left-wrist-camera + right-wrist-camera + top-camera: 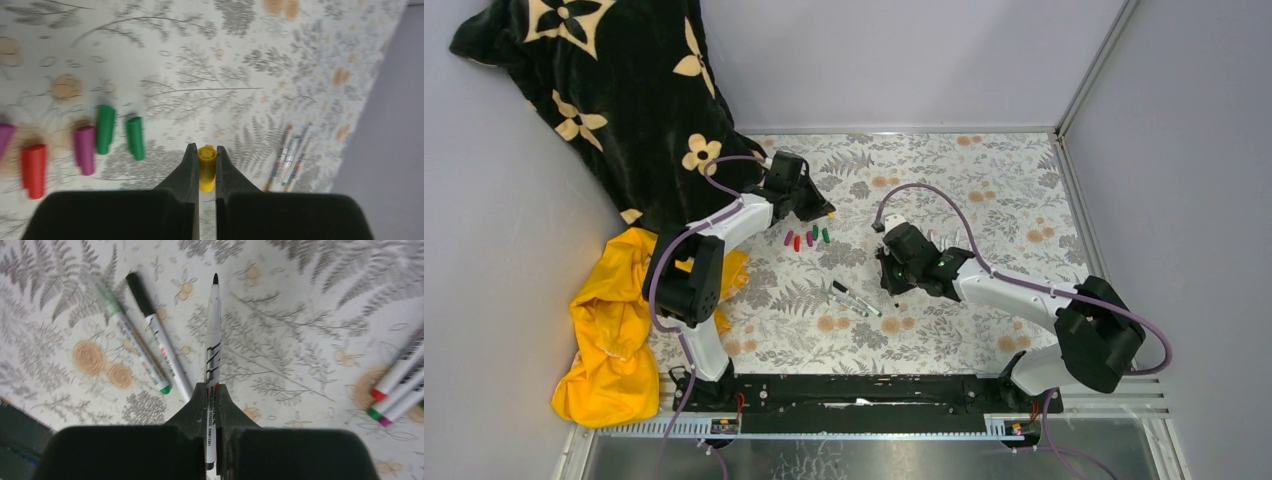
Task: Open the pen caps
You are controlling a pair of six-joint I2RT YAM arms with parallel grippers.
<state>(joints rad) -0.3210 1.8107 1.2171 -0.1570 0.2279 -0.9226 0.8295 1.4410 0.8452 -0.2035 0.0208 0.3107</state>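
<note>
Jaws of the left gripper point(206, 150) pinch a yellow cap point(206, 172), maybe to lay it by the loose caps point(84, 149); the right gripper point(212, 388) squeezes an uncapped pen point(214, 325).

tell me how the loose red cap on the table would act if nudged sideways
The red cap is a short round tube lying on its side, so it would probably roll. It looks small and plastic, so likely light and easily flicked. Rolling, it may bump a magenta cap beside it.
</note>
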